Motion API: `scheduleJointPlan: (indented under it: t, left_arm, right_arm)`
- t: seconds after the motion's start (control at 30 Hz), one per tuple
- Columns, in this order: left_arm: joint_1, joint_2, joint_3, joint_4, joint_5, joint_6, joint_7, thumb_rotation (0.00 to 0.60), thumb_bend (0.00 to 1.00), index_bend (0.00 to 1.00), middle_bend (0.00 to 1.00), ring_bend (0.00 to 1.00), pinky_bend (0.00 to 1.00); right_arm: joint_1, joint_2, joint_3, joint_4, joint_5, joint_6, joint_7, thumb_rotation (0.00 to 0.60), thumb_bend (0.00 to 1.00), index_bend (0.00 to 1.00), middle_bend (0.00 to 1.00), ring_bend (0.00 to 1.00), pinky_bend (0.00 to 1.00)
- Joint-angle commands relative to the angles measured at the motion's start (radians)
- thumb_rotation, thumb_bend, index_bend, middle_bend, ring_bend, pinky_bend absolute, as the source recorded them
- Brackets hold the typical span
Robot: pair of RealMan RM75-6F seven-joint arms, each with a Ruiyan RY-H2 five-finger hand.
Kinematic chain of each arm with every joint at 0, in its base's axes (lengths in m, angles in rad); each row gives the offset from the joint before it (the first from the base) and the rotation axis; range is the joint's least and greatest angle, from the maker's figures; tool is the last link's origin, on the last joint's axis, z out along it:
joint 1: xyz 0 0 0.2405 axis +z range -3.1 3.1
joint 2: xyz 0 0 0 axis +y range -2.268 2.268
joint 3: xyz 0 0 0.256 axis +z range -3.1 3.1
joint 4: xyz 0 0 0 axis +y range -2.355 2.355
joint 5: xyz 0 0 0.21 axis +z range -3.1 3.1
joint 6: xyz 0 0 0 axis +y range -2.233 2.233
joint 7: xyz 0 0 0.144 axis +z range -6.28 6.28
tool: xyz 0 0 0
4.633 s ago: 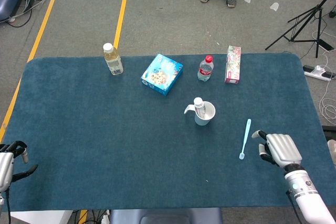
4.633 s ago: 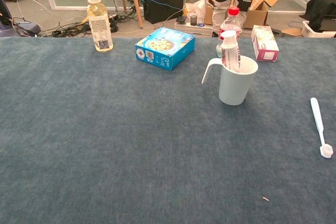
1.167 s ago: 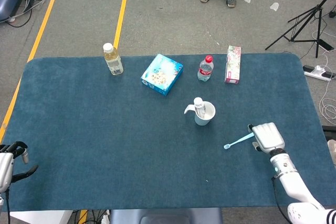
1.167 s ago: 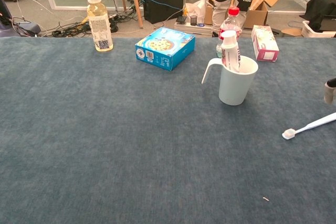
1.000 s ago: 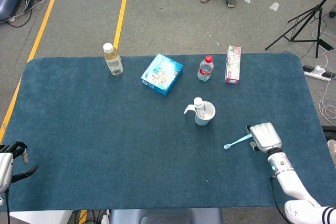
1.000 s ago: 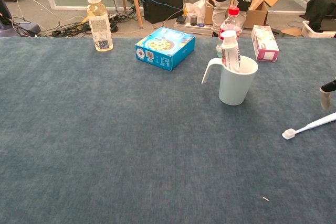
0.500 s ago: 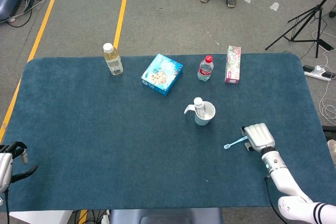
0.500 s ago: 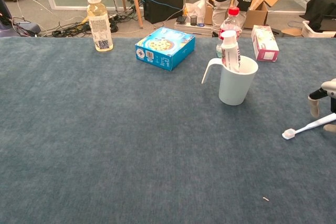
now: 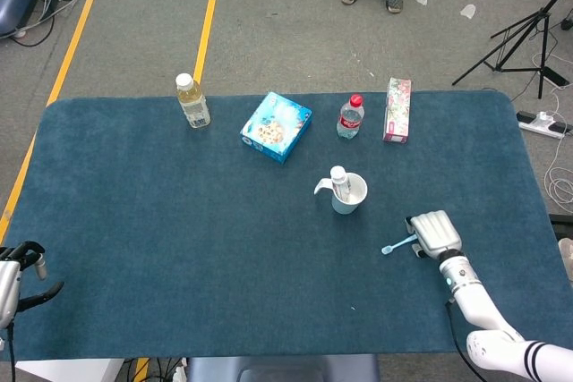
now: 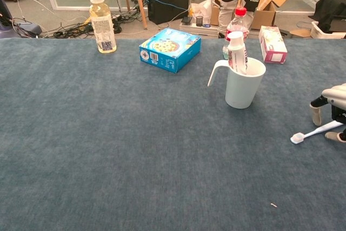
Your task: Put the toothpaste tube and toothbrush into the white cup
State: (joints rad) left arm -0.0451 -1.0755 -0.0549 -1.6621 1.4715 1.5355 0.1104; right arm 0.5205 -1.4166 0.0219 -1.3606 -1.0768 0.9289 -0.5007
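Right hand [image 9: 433,233] arches over my light-blue plastic toothbrush [image 10: 315,131], fingers straddling its handle; grip unclear. It has crept closer toward the white cup [image 9: 348,193].

Two bottles [image 9: 192,101] [image 9: 351,116], blue box [image 9: 276,126], pink carton [image 9: 397,109].

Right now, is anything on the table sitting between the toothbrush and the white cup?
Nothing visible. Only bare blue tabletop lies between the toothbrush under the right hand and the white cup, which already holds the toothpaste tube.
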Motion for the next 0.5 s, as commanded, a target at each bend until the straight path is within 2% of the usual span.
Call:
scheduleJointPlan:
  t: [0.03,0.5]
  left_arm:
    - [0.0,0.001,0.0,-0.001,0.0,0.001,-0.002,0.6,0.0,0.68,0.41,0.46,0.35]
    - [0.002,0.002,-0.001,-0.002,0.002,0.004,-0.003,0.6,0.0,0.68,0.41,0.46,0.35]
  right_arm:
    - [0.003,-0.007,0.002,0.006,0.001,-0.004,0.001,0.6,0.21,0.49,1.0,1.0,1.0]
    - [0.009,-0.025,0.004,0.023,0.006,-0.011,-0.006,0.6,0.22,0.54,1.0,1.0,1.0]
